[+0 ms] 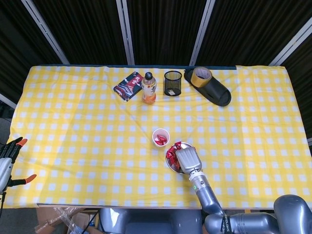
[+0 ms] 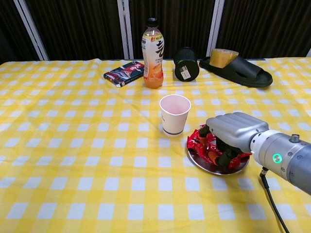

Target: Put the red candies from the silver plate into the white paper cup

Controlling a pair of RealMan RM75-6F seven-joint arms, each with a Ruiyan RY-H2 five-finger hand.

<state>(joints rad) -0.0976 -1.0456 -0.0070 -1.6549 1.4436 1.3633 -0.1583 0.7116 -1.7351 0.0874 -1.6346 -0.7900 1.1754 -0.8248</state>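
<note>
Red candies (image 2: 200, 141) under right hand (image 2: 232, 131) on silver plate (image 2: 201, 164) — fingers curled down, grip unclear

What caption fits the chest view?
Right hand lowered onto the red candies in the silver plate, beside the paper cup.

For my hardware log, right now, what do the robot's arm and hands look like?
The right hand has a smooth silver-grey shell, dark fingers with orange pads, a grey cylindrical forearm with a glowing green ring light, and a black cable beneath. The left hand shows part of its silver-grey body and dark fingers with orange tips.
</note>
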